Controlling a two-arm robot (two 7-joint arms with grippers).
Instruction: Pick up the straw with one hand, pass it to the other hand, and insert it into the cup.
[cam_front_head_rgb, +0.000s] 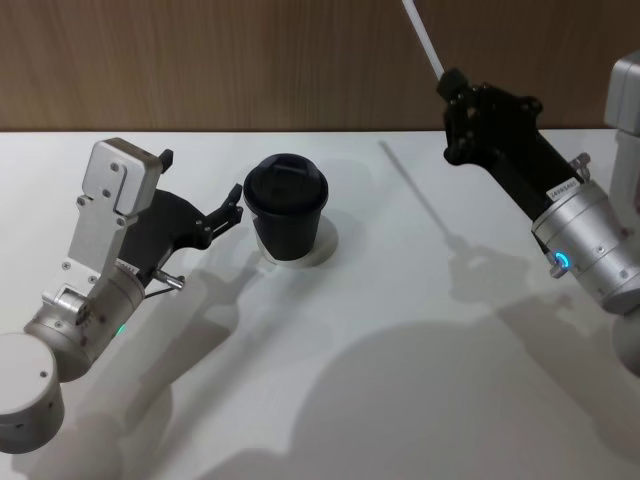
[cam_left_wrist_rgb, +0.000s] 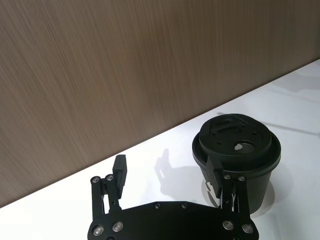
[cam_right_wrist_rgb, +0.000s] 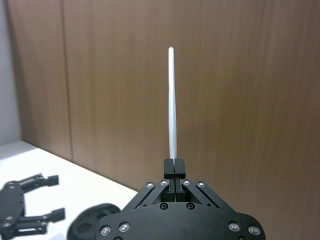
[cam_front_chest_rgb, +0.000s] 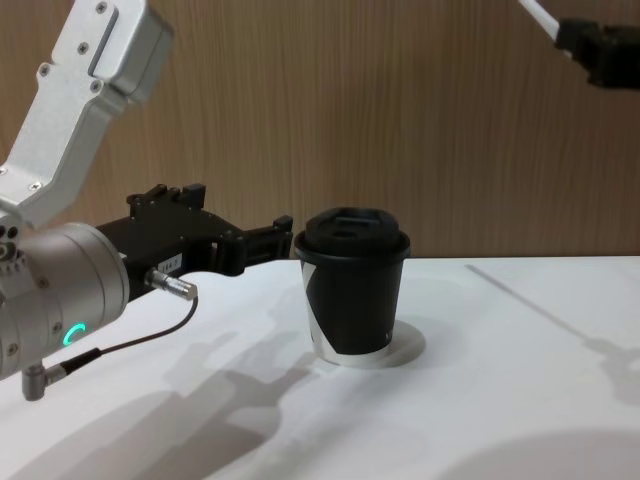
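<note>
The left pincer (cam_left_wrist_rgb: 167, 169) is spread apart low over the smooth white tabletop (cam_front_head_rgb: 400, 330), one finger beside the lidded black paper cup (cam_front_head_rgb: 288, 215) standing upright. Raised at right, the right pincer (cam_front_head_rgb: 452, 82) is clamped on the thin white straw (cam_front_head_rgb: 420, 32), before a wood-grain wall (cam_front_head_rgb: 200, 60).

No writing can be read anywhere. The right gripper (cam_front_head_rgb: 447, 80) carries a small pale label (cam_front_head_rgb: 563, 187) near its silver wrist — the print on it is too small to make out.
</note>
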